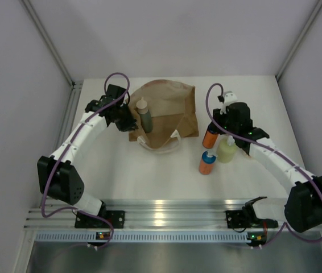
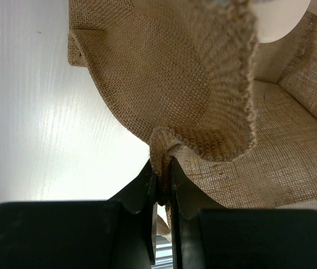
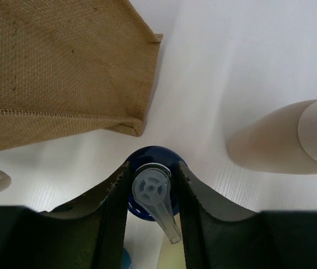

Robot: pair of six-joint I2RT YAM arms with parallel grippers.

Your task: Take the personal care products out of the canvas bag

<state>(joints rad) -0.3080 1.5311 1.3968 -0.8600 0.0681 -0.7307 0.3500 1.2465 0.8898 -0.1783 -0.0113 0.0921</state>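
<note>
The canvas bag [image 1: 172,105] stood open toward 12 o'clock on the white table [image 1: 115,170]. Its far edge was near the table's back edge, and its white rope handles [image 1: 169,145] trailed toward 6 o'clock. At the bag's 9 o'clock side, a fold of the woven rim was pinched tight in the closed left gripper [image 2: 161,168]. Just beside that pinch, a dark grey-green bottle [image 1: 145,120] with a tan top was seen against the fabric.

At the bag's 3 o'clock side, the right gripper [image 3: 153,168] was opening around the blue cap of an orange pump bottle [image 1: 210,139]. Only a narrow strip of table was left between this bottle and the bag's right edge. A second orange bottle [image 1: 206,164] stood at 6 o'clock of the first one, with a yellow-green bottle [image 1: 227,150] just beside them at 4 o'clock. A cream bottle [image 3: 276,143] was seen near the right fingers from the wrist.

Bare tabletop was left between the handles and the aluminium rail [image 1: 166,207] at 6 o'clock. A narrower margin was left at 3 o'clock, toward the table's side edge.

Any writing on the bottles was too small to be read.
</note>
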